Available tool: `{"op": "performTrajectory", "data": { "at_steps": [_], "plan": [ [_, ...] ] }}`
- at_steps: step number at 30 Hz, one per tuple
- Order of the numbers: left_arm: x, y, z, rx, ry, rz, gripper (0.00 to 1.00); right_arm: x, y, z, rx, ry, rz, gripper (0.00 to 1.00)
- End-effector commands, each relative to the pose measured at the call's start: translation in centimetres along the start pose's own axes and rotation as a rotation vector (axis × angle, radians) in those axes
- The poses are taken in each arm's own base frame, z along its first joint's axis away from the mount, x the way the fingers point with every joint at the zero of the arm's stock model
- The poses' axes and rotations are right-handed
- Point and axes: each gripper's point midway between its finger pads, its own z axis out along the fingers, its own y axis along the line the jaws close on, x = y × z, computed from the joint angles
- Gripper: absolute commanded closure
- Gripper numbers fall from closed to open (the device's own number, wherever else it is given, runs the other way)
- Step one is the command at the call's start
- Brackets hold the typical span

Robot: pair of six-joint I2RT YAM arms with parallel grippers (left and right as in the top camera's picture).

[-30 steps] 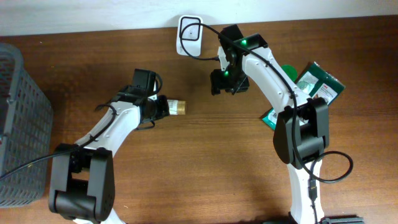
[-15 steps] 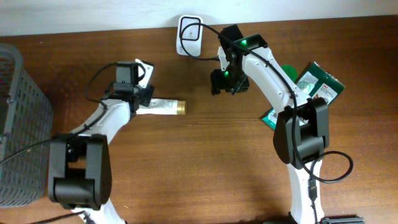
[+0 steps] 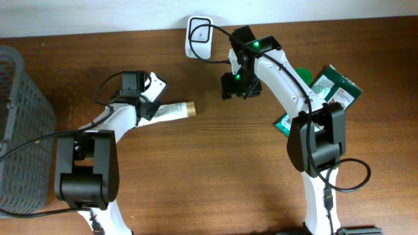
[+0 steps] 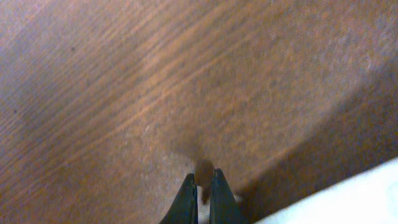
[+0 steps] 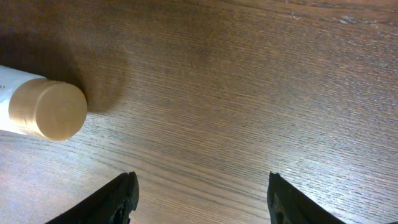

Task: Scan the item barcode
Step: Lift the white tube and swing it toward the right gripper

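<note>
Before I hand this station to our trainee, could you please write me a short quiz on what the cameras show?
1. True or false: the right gripper stands open with nothing between its fingers.
2. The tan cap of the white plastic tube points toward: A) the grey mesh basket; B) the right arm; C) the table's near edge.
3. What colour are the flat packets lying beside the right arm?

Key: 1 true; 2 B; 3 green.
</note>
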Motion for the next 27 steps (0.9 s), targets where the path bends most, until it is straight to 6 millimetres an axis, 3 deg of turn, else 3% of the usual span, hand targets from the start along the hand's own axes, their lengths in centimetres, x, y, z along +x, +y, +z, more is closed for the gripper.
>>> {"op": "performTrajectory", "data": {
  "at_steps": [1, 4, 6, 11, 15, 18, 21, 27],
  "plan": [
    [4.7, -1.7, 0.2, 0.049, 0.196, 0.01, 1.0, 0.0, -0.3, -0.2, 0.009, -0.003, -0.005, 0.36],
    [7.5, -4.0, -0.8, 0.117, 0.324, -0.213, 1.0, 0.0, -0.3, -0.2, 0.009, -0.005, -0.005, 0.36],
    [8.0, -6.2, -1.4, 0.197, 0.369, -0.405, 1.0, 0.0, -0.3, -0.2, 0.009, -0.004, -0.005, 0.36],
    [5.8, -11.8, -3.6, 0.543, 0.348, -0.592, 1.0, 0.3, -0.4, -0.2, 0.011, 0.01, -0.002, 0.36],
    [3.9, -13.8, -4.9, 0.705, 0.313, -0.671, 1.0, 0.7, 0.0, -0.2, -0.01, 0.025, 0.0, 0.36],
    [4.0, -13.6, -4.8, 0.694, 0.315, -0.671, 1.0, 0.7, 0.4, -0.3, -0.034, 0.026, -0.028, 0.37],
    [4.6, -11.5, -4.2, 0.588, 0.32, -0.667, 1.0, 0.7, 2.0, -1.3, -0.125, 0.014, -0.13, 0.37],
    [4.0, -4.6, -4.9, 0.358, 0.233, -0.684, 1.0, 1.0, 3.1, -1.6, -0.212, 0.005, -0.296, 0.34]
  ]
}}
